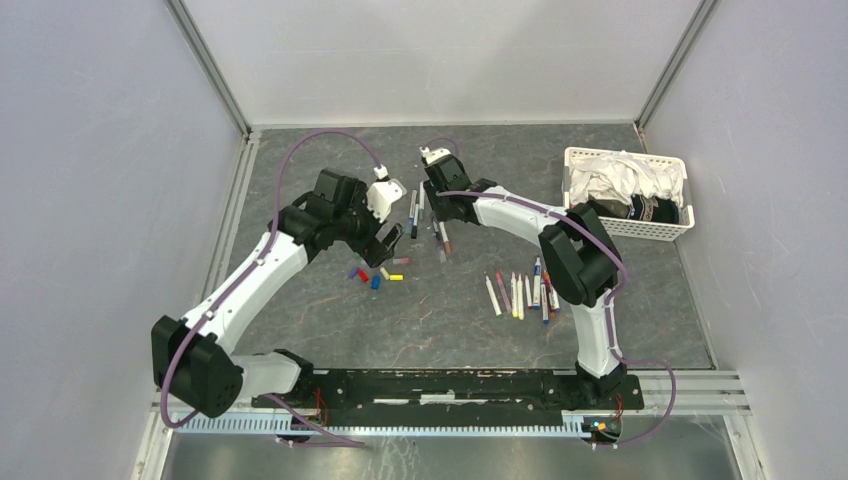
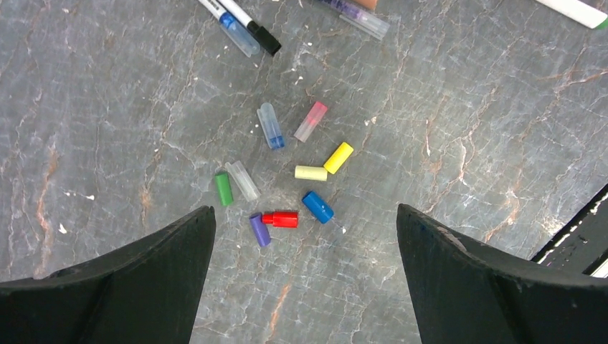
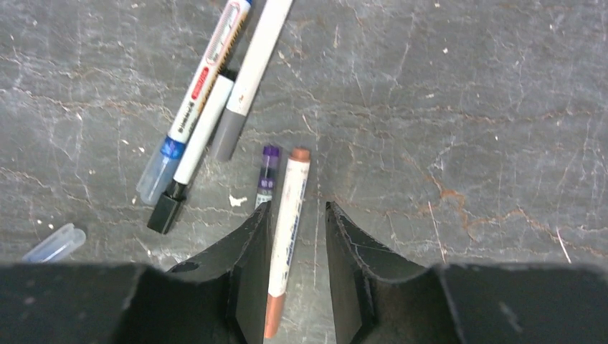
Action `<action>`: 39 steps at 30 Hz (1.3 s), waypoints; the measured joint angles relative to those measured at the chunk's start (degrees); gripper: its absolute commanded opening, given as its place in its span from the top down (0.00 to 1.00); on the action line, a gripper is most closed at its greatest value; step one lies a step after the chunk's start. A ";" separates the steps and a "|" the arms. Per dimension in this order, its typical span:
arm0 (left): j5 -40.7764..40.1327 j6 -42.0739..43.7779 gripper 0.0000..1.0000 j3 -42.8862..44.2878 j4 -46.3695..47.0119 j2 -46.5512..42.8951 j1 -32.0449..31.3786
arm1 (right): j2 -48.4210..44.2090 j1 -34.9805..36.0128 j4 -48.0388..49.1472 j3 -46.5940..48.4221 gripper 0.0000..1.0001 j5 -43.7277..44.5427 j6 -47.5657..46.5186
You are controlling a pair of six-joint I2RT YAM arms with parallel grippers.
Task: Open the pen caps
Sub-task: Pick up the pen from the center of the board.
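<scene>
Several loose pen caps lie on the grey table: green, purple, red, blue, yellow, pink and clear ones; in the top view they form a cluster. My left gripper is open and empty above them. My right gripper is open narrowly, its fingers either side of a white pen with brown ends that lies on the table against the left finger. A purple pen lies beside it. More pens lie nearby.
A row of several white pens lies right of centre. A white basket with cloths stands at the back right. Grey walls enclose the table on three sides. A clear cap lies left of my right gripper.
</scene>
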 measured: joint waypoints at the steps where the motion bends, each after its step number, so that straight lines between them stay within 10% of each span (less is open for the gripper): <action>1: -0.35 -0.42 0.00 -0.70 0.20 -0.59 0.00 | 0.70 0.00 -0.20 1.05 0.65 0.07 -0.09; 26: -1.09 -3.91 0.00 -1.36 0.70 -5.90 0.00 | 4.66 0.00 -0.28 0.76 1.00 2.71 0.22; 39: 5.01 -13.38 0.00 -1.31 6.34 -8.90 0.00 | -25.24 4.70 17.99 -12.72 1.00 -4.35 17.27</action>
